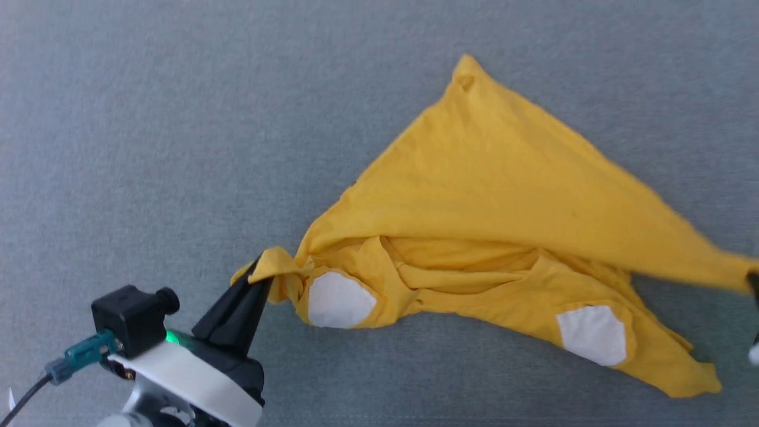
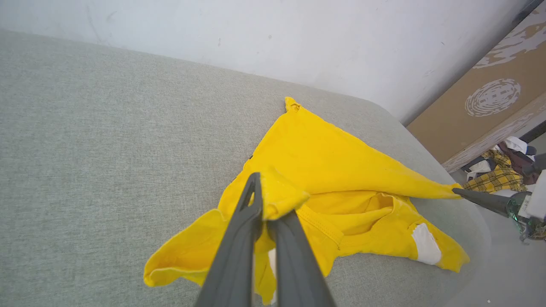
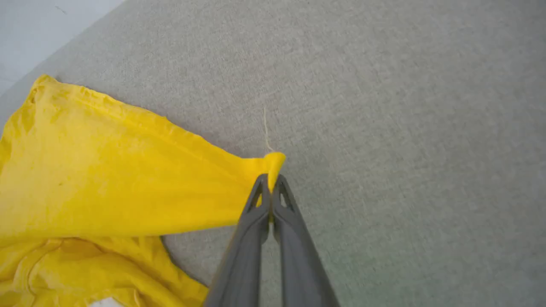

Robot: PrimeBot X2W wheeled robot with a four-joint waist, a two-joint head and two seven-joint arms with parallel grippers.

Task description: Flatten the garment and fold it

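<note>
The head camera looks steeply down on the grey padded surface (image 1: 178,118). Wrist cameras sit low and close behind the left end effector (image 2: 268,200) and right end effector (image 3: 271,179); all share the garment (image 1: 504,178).

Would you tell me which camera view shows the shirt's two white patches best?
The head view: both white patches lie fully exposed on the yellow T-shirt. The left wrist view shows one plainly, the other mostly hidden behind the left gripper. The right wrist view catches just a white sliver.
</note>
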